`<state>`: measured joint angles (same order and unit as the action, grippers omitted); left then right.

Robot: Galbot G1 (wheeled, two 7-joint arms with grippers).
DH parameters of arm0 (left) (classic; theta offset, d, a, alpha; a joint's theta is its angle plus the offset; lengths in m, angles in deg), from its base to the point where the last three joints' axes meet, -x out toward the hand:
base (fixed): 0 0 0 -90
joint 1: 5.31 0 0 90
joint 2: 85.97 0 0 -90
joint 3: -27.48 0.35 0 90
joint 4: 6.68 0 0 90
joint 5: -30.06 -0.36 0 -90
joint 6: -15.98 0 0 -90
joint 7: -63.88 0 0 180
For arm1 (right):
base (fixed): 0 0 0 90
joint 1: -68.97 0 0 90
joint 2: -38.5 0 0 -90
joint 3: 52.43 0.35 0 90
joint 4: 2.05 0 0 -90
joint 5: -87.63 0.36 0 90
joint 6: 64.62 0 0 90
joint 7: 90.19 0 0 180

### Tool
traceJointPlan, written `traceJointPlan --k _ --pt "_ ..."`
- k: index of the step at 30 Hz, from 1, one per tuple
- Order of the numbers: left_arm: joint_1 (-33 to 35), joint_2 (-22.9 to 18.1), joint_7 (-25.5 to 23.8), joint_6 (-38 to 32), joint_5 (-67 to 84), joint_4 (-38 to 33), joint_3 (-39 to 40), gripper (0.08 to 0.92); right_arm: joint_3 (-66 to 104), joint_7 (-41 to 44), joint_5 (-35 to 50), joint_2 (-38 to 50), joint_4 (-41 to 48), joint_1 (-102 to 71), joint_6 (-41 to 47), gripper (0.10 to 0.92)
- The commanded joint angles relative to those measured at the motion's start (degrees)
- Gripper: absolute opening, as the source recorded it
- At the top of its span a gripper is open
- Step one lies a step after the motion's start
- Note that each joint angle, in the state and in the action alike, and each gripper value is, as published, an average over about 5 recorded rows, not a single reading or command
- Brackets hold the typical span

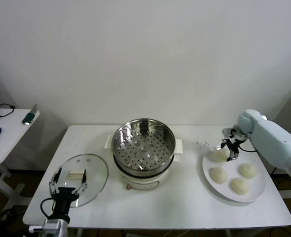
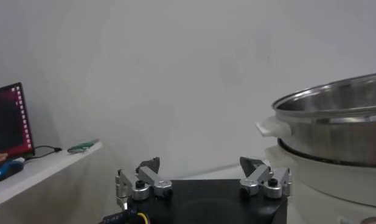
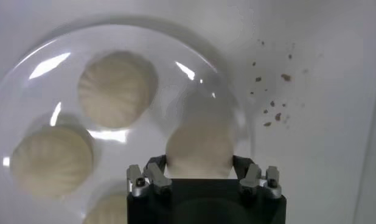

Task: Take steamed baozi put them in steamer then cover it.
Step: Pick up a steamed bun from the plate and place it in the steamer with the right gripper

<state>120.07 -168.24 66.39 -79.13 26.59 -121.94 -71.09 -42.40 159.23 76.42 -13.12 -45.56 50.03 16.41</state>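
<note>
Fingers [image 3: 156,173] of right gripper [image 3: 199,170] flank 1 smooth cream-white baozi [image 3: 199,149].

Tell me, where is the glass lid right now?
In the head view, the glass lid lies flat on the table's left side, beside the steamer, by the left gripper.

hidden: lower part of the smooth cream-white bun [image 3: 199,148] behind the black right gripper [image 3: 199,173] | cut off: fourth bun [image 3: 109,210], below it
</note>
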Motion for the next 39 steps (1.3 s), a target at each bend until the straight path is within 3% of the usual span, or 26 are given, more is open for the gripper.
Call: traceJointPlan --k 1,11,21,31,39 --pt "0.88 -0.09 0.06 -0.04 -0.03 -0.39 0.00 0.823 -18.91 2.12 11.14 -2.68 -6.17 20.30 -4.66 0.720" --pt "2.45 -1.01 0.00 0.31 -0.21 -1.65 1.01 0.823 -26.25 2.89 13.49 -16.53 -9.36 31.85 -14.77 0.721" --pt "1.92 -1.49 0.02 0.73 -0.87 -2.58 1.77 0.823 -21.38 0.72 0.17 -27.19 -14.32 27.41 -22.57 0.721" --pt "2.31 -1.40 0.04 0.73 -1.58 -3.22 1.62 0.823 -17.50 -2.09 -12.61 -35.57 -8.85 17.64 -27.50 0.721" --pt "1.86 -1.73 0.07 1.12 -1.44 -3.85 1.53 0.823 -17.94 -3.03 -16.51 -37.44 -6.03 13.15 -28.25 0.721"
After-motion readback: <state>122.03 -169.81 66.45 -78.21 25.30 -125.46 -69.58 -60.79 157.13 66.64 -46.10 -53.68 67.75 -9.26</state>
